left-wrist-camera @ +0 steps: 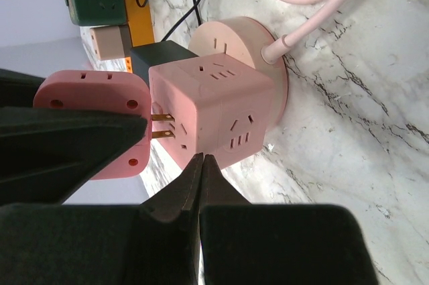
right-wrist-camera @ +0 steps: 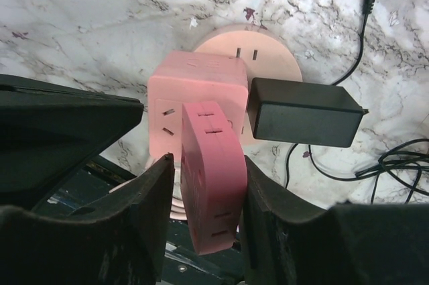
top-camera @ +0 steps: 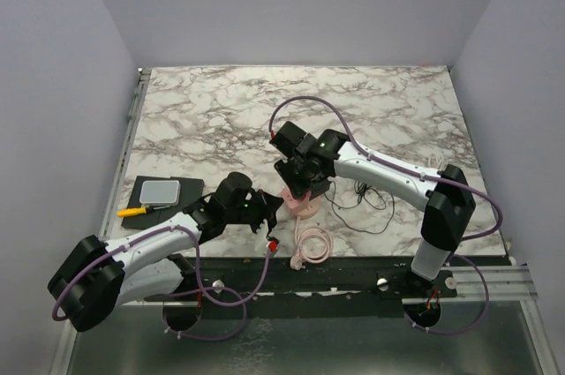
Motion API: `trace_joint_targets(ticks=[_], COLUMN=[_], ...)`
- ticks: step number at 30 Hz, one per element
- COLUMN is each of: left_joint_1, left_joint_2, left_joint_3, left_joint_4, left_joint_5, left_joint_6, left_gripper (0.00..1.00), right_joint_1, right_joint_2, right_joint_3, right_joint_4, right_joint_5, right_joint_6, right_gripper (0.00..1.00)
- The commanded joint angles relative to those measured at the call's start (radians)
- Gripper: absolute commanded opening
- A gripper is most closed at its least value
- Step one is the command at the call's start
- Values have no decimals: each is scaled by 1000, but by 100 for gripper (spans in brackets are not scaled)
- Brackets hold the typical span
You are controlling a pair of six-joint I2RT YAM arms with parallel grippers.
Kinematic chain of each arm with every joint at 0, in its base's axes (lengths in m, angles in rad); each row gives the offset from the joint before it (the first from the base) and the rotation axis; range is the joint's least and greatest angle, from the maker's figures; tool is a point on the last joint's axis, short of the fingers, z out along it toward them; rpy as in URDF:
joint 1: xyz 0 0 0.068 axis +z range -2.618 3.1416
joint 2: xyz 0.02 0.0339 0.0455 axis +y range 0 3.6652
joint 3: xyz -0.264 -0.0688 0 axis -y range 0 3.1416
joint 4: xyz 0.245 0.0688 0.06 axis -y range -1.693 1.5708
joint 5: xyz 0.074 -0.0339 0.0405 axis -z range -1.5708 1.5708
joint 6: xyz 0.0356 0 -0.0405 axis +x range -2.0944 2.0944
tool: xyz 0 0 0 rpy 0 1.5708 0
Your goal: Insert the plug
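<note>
The flat pink plug [right-wrist-camera: 211,171], judged a light, rigid plastic body with smooth sides, is best taken across its two broad faces. It stands upright on top of the pink socket cube [left-wrist-camera: 214,110] on the marble surface [right-wrist-camera: 100,17], its brass prongs [left-wrist-camera: 163,126] partly exposed. The right pincer [right-wrist-camera: 209,188], about half open, grasps the plug by those faces; the left pincer [left-wrist-camera: 200,164] is clenched on nothing, its tip at the cube's edge, contact uncertain.
</note>
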Motion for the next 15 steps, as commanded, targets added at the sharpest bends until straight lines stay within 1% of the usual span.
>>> trace_joint_targets(ticks=[1,7,13,15], left_joint_1=[-5,-5,-5,-5], left_joint_2=[-7,-7,-4,2], left_joint_3=[-12,-10,-1,7], left_joint_4=[-20,-18,-17,-17], left_joint_5=[15,18,17,14], left_joint_6=[13,8,9,8], left_gripper=[0,0,0,0], right_joint_1=[4,4,4,4], right_joint_2=[23,35,42,45], right_joint_3=[48,59,52,51], right_joint_4=[-48,-64,-67,-63], right_joint_5=[9,9,15,14], right_joint_6=[-16,-24,-30,-30], right_gripper=[44,36,24,21])
